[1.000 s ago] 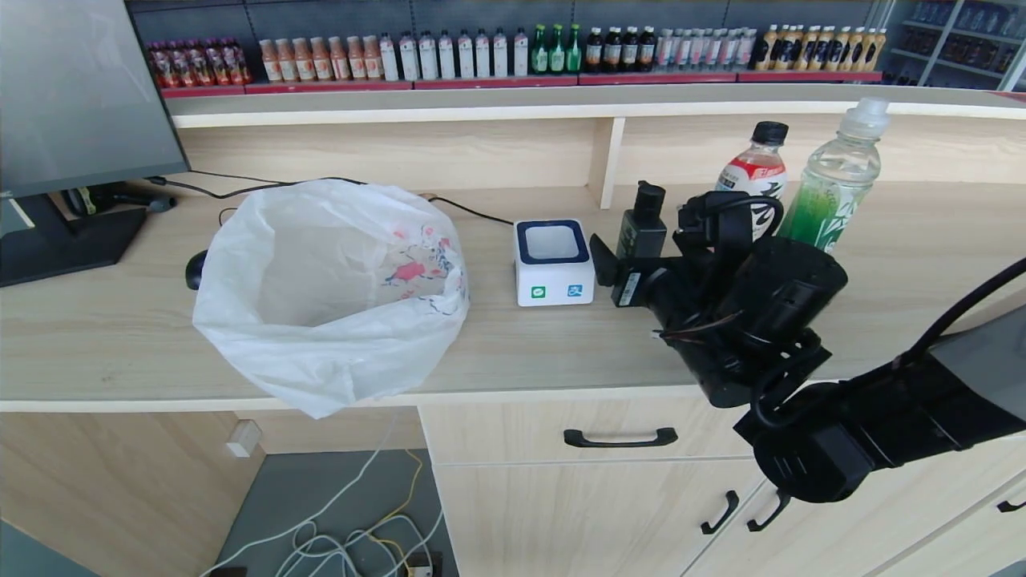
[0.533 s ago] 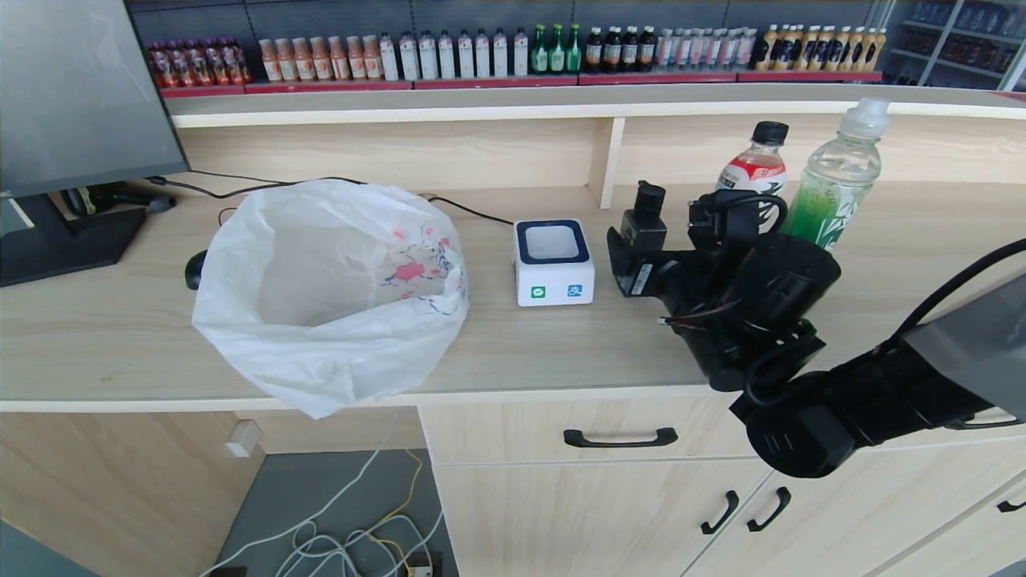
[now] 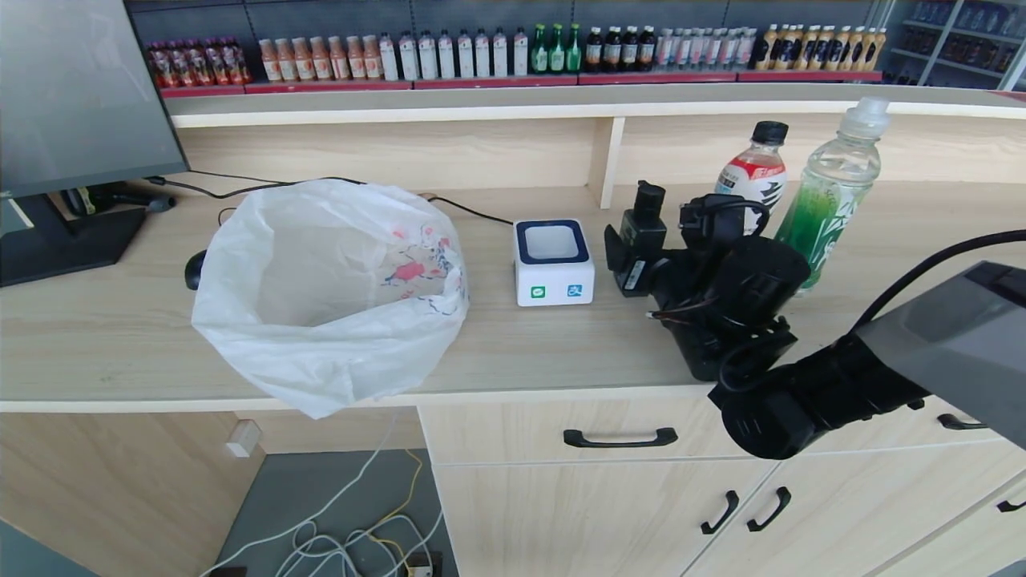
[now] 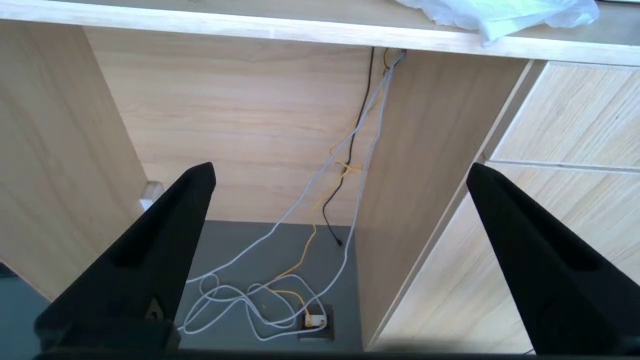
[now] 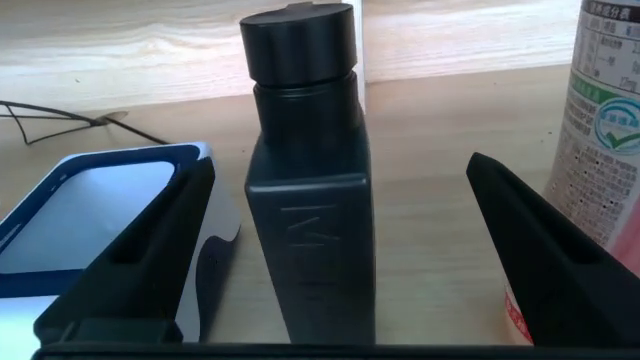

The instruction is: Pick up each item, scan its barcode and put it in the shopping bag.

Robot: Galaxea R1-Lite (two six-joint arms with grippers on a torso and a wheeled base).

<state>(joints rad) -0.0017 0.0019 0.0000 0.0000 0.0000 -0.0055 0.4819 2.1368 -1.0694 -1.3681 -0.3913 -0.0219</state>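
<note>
The right gripper was seen spread wide, one finger on each side of the black square bottle. A gap was left on both sides in the right wrist view, so nothing was gripped. The bottle was stood upright on the wooden counter, capped, just at 3 o'clock of the white scanner box. At 2 o'clock of the black bottle a red-labelled bottle with a black cap was placed, and beside it, at its 3 o'clock, a clear green-tea bottle. The white shopping bag was set at 9 o'clock of the scanner, its mouth open, its lower side hung over the counter's front edge. The left gripper was held below counter level, its fingers far apart and empty, with loose cables seen on the floor beyond. A dark monitor was stood at 10 o'clock of the bag.
</note>
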